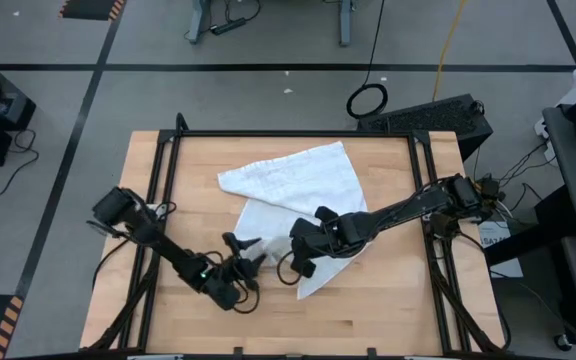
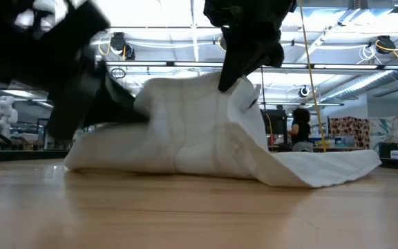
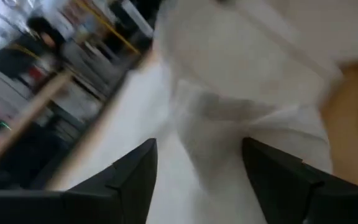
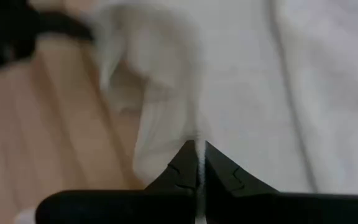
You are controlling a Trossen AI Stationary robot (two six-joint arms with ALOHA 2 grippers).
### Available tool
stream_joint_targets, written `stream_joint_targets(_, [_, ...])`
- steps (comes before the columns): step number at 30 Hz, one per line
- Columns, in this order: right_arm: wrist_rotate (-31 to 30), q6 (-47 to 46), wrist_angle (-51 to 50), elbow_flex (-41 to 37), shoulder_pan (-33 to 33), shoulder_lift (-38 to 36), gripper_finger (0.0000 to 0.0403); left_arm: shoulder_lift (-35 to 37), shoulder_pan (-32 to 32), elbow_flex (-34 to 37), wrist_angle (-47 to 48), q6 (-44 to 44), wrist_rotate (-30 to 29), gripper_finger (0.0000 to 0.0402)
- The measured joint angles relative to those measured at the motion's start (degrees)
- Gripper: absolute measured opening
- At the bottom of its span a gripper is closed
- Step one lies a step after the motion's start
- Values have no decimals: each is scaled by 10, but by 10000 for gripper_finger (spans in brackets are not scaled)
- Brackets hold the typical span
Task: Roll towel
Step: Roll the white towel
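A: Towel [image 1: 298, 195], white with faint grey check, lying crumpled across the middle of the wooden table [image 1: 398, 310], one corner reaching toward the far edge, a narrow tail trailing toward the near edge. Pinched along a raised fold by the right gripper [image 1: 306, 243], fingers pressed together on a thin edge of cloth, as seen in the right wrist view.

B: And the left gripper [image 1: 244, 254]?

A: Positioned just beside the towel's left side, fingers spread, cloth filling the gap ahead of them in the left wrist view. Possibly touching the fabric already; hard to say from that blurred view.

B: Likely trouble from here?

A: Thin pinch slipping free if pulled hard, dropping the fold back flat. Also bunching rather than rolling, given the creased, uneven lie of the cloth. Both grippers near each other over the near-middle of the table, so a risk of contact between them, or of the left fingers snagging a loose layer.

B: Room to move?

A: Bare wood open to the left, right and near side of the towel. Black frame rails [image 1: 165, 190] along the table's sides well apart from the cloth. Far corner lying close to the rear rail, little slack there.
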State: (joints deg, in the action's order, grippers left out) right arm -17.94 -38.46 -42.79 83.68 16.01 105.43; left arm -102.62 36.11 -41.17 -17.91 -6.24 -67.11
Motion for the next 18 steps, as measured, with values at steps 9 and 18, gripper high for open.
stream_joint_targets(9, [19,2,-3,0,13,13,0,127,-166,-2,-10,201,92,152])
stream_joint_targets(18, [2,-9,-4,0,-11,30,0,189,-164,0,55,53,315,145])
